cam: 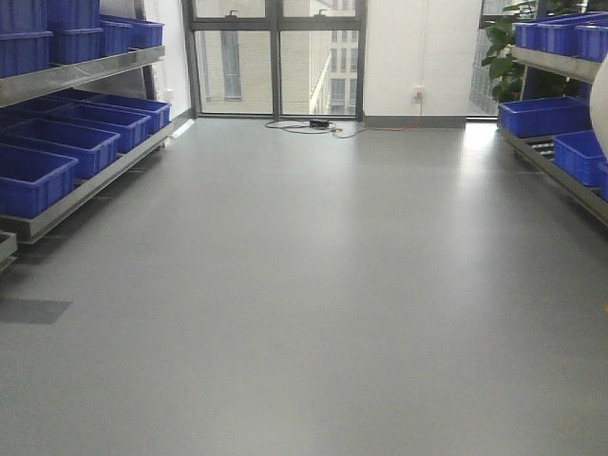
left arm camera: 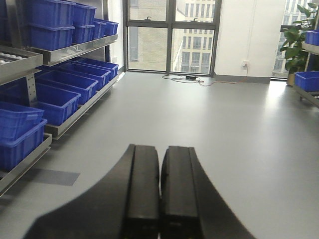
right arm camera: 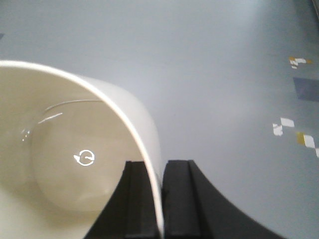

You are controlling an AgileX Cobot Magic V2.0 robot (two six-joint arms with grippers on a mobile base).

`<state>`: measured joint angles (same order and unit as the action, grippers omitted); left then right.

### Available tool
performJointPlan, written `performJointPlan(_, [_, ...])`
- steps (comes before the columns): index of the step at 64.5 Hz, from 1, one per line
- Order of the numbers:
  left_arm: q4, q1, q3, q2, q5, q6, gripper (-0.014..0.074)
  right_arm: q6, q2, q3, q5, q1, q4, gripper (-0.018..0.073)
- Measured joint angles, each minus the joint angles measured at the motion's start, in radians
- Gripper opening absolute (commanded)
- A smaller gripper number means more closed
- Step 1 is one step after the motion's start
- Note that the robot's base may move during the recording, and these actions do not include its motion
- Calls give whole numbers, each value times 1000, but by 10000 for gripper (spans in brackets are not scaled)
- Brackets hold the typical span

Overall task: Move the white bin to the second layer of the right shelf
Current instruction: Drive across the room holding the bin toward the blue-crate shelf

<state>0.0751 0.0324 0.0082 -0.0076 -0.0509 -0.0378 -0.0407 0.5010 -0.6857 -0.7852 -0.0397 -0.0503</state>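
Note:
The white bin point(right arm camera: 65, 149) is a glossy cream tub that fills the lower left of the right wrist view, its mouth facing the camera. My right gripper point(right arm camera: 159, 162) is shut on its rim, one finger inside and one outside, and holds it above the grey floor. A pale sliver of the bin shows at the right edge of the front view point(cam: 600, 104). The right shelf point(cam: 556, 163) is a steel rack along the right wall, and small rollers show on its lower level between blue crates. My left gripper point(left arm camera: 160, 148) is shut and empty above the floor.
Blue crates point(cam: 62, 138) fill a steel rack along the left wall. More blue crates point(cam: 543, 116) sit on the right rack. A potted plant point(cam: 502, 52) stands at the far right. Cables point(cam: 313, 125) lie by the window. Tape marks point(right arm camera: 291, 129) dot the floor.

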Motion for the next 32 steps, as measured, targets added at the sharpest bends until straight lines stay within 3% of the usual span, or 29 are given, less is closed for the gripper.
performJointPlan(32, [0,0,0,0,0,0,85,0,0,0,0,0,0,54])
